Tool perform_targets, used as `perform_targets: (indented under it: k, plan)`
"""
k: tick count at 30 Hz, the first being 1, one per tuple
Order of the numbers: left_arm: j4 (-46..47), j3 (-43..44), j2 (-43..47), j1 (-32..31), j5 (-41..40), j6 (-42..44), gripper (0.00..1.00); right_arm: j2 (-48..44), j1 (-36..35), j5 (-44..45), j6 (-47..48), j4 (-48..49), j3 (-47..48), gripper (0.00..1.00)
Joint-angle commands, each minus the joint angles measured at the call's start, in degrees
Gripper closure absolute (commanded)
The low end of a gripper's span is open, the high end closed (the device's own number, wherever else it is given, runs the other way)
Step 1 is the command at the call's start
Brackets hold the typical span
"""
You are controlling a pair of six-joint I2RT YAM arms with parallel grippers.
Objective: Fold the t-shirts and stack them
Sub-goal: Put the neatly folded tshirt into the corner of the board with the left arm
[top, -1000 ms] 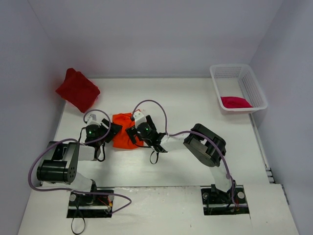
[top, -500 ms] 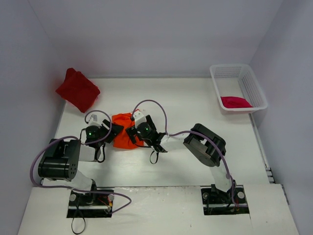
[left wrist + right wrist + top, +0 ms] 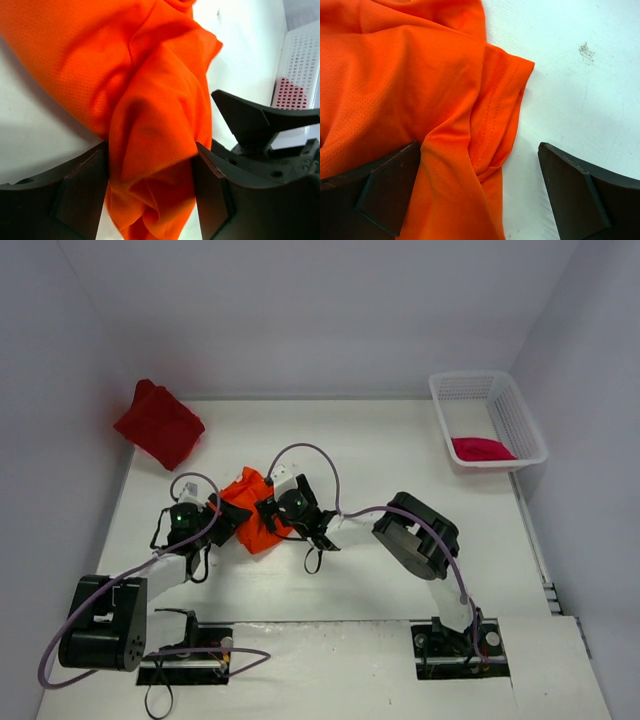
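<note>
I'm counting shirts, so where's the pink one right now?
In the top view, the pink shirt lies inside the white basket at the far right corner of the table.

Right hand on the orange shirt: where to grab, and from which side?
Probably the stitched sleeve hem of the orange shirt. It lies as a free edge on the table, between the fingers of the open right hand, so come in low and slanted, from the right. The left hand is part open around the bunched middle.

Orange t-shirt (image 3: 250, 522) — bunched, centre-left, dark red t-shirt (image 3: 158, 425) folded far left, crimson-pink t-shirt (image 3: 482, 448) in basket (image 3: 521, 425)
</note>
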State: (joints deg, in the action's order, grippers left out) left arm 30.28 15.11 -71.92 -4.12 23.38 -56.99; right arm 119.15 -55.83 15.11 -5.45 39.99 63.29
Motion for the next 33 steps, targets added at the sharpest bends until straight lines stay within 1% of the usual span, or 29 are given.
perform_targets:
  k: [1,4,5,7,10,14,23,24,27,28,29,30,31,33]
  plan:
    - [-6.99,0.36,4.24,-0.54,0.71,1.10,0.43,2.31,0.20,0.18,2.38,-5.27,0.61,0.00]
    - [-4.19,-0.70,1.97,-0.54,1.06,0.04,0.43,2.22,0.20,0.35,2.38,-5.36,0.70,0.00]
    - [-2.00,-0.87,0.74,-0.45,1.23,-0.14,0.43,2.14,0.20,0.27,2.38,-5.45,0.70,0.00]
    - [0.47,-1.23,-3.21,-0.54,1.67,-0.40,0.43,1.96,0.29,0.35,2.55,-5.53,0.43,0.00]
    - [7.22,-1.75,-7.96,-0.63,2.55,-1.54,0.43,1.78,0.29,0.71,2.82,-5.62,0.08,0.00]
    - [9.53,-1.93,-10.96,-0.71,2.73,-1.81,0.43,1.87,0.37,0.88,2.82,-5.62,-0.01,0.00]
    - [9.80,-2.11,-11.22,-0.71,1.94,-1.10,0.43,3.10,0.29,0.44,2.64,-5.71,0.79,0.00]
    - [9.88,-2.11,-11.22,-0.71,1.94,-1.02,0.46,3.19,0.37,0.53,2.64,-5.71,0.79,0.00]
    - [9.88,-2.19,-10.96,-0.71,1.85,-0.84,0.74,3.19,0.37,0.53,2.55,-5.62,0.79,0.00]
    - [9.88,-2.28,-10.79,-0.71,1.76,-0.84,0.87,3.19,0.37,0.53,2.55,-5.71,0.79,0.00]
    - [9.80,-2.28,-10.52,-0.71,1.59,-0.84,0.94,3.19,0.37,0.53,2.47,-5.62,0.70,0.00]
    - [9.53,-2.28,-10.43,-0.71,1.58,-0.84,0.98,3.19,0.37,0.36,2.47,-5.62,0.61,0.00]
    - [9.53,-2.37,-10.17,-0.71,1.50,-0.84,1.00,3.19,0.37,0.35,2.47,-5.62,0.52,0.00]
    - [9.27,-2.37,-9.82,-0.71,1.32,-0.84,1.00,3.10,0.37,0.35,2.47,-5.71,0.35,0.00]
